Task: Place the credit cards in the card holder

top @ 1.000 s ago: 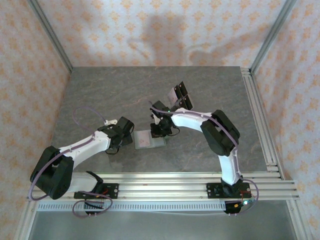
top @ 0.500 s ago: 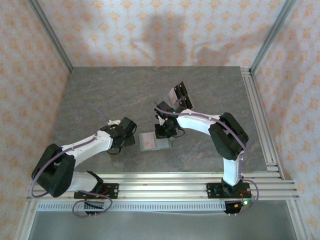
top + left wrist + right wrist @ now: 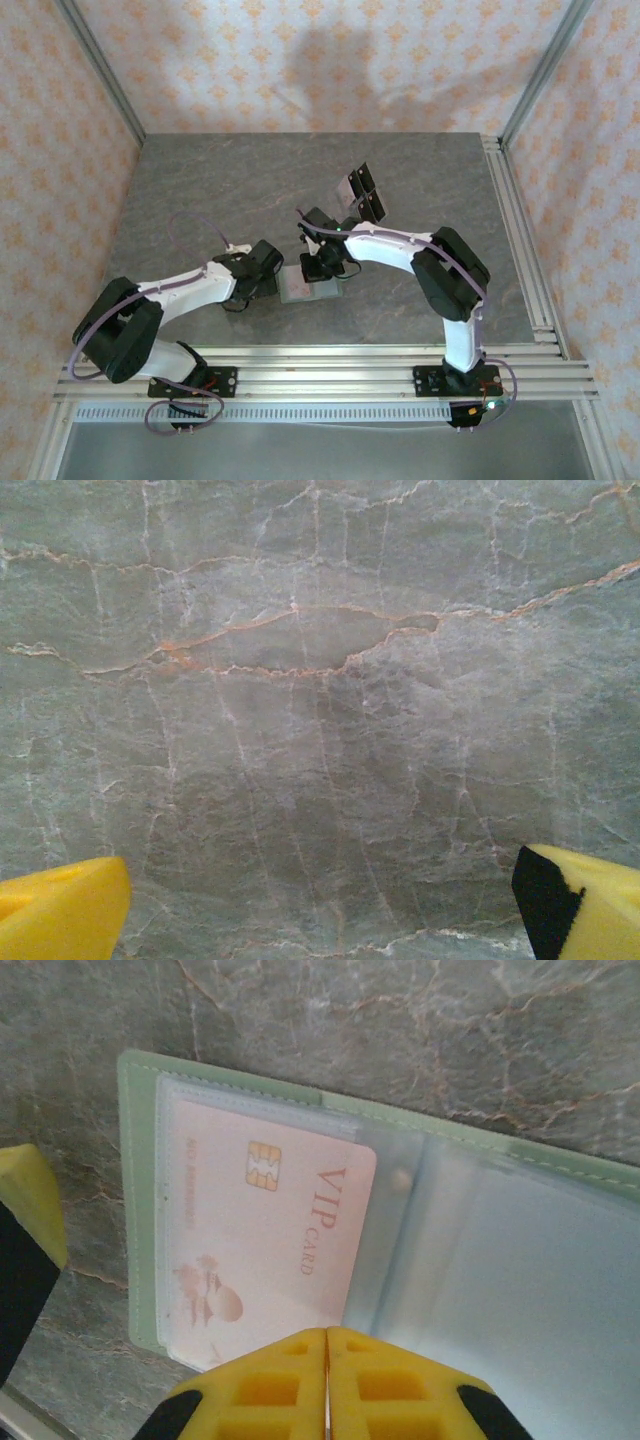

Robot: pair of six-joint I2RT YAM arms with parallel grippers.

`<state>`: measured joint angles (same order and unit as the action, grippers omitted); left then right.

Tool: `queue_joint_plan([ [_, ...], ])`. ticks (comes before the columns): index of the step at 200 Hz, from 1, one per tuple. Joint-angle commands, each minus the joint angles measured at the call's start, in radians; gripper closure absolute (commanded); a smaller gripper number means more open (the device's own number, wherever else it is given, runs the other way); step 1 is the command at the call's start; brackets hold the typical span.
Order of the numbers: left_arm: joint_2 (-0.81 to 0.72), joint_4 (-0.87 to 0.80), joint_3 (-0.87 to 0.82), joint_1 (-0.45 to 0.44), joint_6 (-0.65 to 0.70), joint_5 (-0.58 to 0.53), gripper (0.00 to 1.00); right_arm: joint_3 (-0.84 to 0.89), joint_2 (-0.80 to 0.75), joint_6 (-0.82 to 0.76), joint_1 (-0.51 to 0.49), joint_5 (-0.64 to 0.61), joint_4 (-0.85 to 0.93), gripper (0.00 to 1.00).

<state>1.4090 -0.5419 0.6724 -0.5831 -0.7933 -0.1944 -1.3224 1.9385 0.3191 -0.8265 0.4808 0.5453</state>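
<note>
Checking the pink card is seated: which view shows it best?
Right wrist: the pink card, chip and VIP lettering legible, lies large in the open card holder. The top external view gives a small pale patch.

Top external: fixed high behind the near edge, facing down over the whole table (image 3: 200,190). Wrist views: close, facing downward; the right wrist view and the top view share the card holder (image 3: 140,1210).

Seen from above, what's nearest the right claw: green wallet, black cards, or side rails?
1. card holder, lying open right under the right gripper.
2. black credit cards, behind it.
3. side rails, along the table's right edge.
</note>
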Motion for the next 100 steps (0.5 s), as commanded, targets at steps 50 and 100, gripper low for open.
queue_joint_plan([
  [50,0.027,0.032,-0.029,-0.015,-0.03,-0.014,0.0,0.03,-0.005,0.019,-0.006,-0.011,-0.001,0.92],
  [100,0.033,0.038,-0.033,-0.016,-0.03,-0.016,0.0,0.064,-0.047,0.028,-0.005,-0.027,-0.01,0.92],
])
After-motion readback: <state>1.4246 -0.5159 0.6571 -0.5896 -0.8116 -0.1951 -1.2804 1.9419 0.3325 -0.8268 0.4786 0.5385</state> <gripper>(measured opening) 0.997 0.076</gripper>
